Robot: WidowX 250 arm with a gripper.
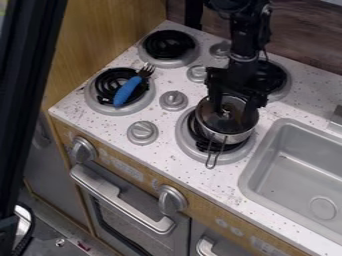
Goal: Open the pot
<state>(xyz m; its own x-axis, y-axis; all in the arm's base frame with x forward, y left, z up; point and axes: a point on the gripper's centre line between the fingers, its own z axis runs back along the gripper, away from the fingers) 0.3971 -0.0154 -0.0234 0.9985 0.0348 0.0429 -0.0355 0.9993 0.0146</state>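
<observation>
Black post (28,100) lines the frame's left edge; right of center, a claw (234,108) hangs, fingers apart, over the lid (218,120) of a pot (230,137) on a burner (182,137), apparently spread wide to take the lid and lift it.

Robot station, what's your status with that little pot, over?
End effector open, at the lid. Lid still to come off pot. Blue-handled fork on another burner, out of the way.

Black coil burners (168,45): 4
Round grey knobs (141,131): 4 stovetop, 2 front
Round silver pot (235,138): 1
Round glass lid (217,119): 1
Blue-handled fork (125,93): 1
Grey rectangular sink (294,175): 1
</observation>
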